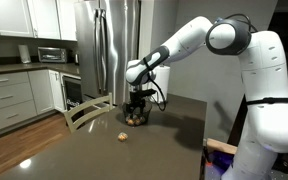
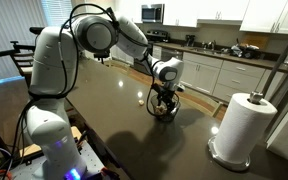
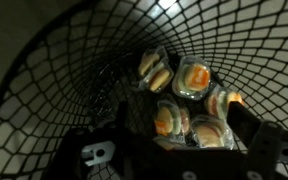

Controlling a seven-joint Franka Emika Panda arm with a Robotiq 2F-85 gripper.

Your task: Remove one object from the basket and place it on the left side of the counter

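Gripper [image 1: 136, 103] lowered into the basket [image 1: 137, 119], which stands near the far edge of the counter [image 1: 174, 140], with broad dark surface stretching toward the camera. Only the wrist view shows its fingers [image 3: 92, 152] spread wide, gripping nothing, flanking several round wrapped items [image 3: 191, 77] on the mesh. In an exterior view a small pale object [image 1: 122, 137] lies alone near the basket, and a paper towel roll [image 2: 242, 122] stands well apart. The fingertips are dim and inside the frame.

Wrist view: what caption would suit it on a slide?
Inside the wire basket, several wrapped round orange-and-white items lie clustered at the bottom.
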